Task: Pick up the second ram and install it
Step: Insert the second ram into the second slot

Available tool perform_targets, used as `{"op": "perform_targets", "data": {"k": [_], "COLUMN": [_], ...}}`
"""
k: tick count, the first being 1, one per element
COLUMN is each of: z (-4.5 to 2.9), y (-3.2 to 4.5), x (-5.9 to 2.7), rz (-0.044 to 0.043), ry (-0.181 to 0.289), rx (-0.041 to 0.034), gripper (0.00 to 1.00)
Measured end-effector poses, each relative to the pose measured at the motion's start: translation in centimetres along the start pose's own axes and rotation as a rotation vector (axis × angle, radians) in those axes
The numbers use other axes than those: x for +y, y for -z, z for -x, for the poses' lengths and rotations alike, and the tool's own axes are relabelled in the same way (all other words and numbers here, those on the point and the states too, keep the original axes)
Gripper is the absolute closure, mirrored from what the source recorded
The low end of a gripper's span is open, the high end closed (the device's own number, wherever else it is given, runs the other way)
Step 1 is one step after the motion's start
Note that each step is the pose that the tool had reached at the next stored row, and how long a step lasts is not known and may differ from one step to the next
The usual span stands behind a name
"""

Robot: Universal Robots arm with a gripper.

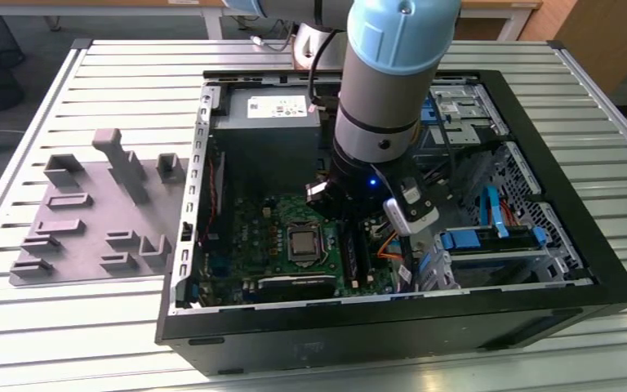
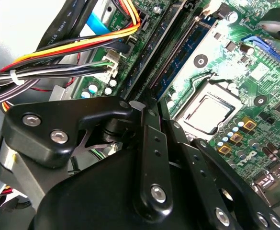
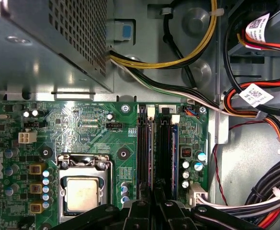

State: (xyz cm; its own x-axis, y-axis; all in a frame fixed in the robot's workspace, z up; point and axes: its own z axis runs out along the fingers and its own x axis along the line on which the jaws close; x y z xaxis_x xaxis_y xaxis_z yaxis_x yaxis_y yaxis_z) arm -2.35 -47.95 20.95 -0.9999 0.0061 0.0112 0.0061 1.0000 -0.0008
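Observation:
The second ram (image 3: 149, 148) is a thin blue-green stick standing on edge in the memory slot nearest the processor socket, also seen in the second wrist view (image 2: 185, 48). My gripper (image 3: 154, 199) sits right over the middle of it, its black fingers (image 2: 147, 124) drawn close together in line with the stick. In the exterior view the gripper (image 1: 341, 233) is low inside the open computer case (image 1: 575, 269), over the green motherboard (image 1: 259, 237). The part of the stick between the fingers is hidden.
Another stick (image 3: 174, 153) stands two slots away, toward the cables. Bundled power cables (image 3: 254, 191) crowd that side. The power supply (image 3: 44, 43) lies beyond the slots. The processor socket (image 3: 84, 191) is beside them. A grey fixture plate (image 1: 85, 220) lies outside the case.

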Motion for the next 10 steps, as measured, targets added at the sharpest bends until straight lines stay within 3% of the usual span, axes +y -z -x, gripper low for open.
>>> {"op": "perform_targets", "data": {"k": [10], "z": [0.0], "y": [-0.03], "x": [0.0], "rz": [0.0053], "ry": [0.0], "rx": [0.0], "gripper": [0.86]}}
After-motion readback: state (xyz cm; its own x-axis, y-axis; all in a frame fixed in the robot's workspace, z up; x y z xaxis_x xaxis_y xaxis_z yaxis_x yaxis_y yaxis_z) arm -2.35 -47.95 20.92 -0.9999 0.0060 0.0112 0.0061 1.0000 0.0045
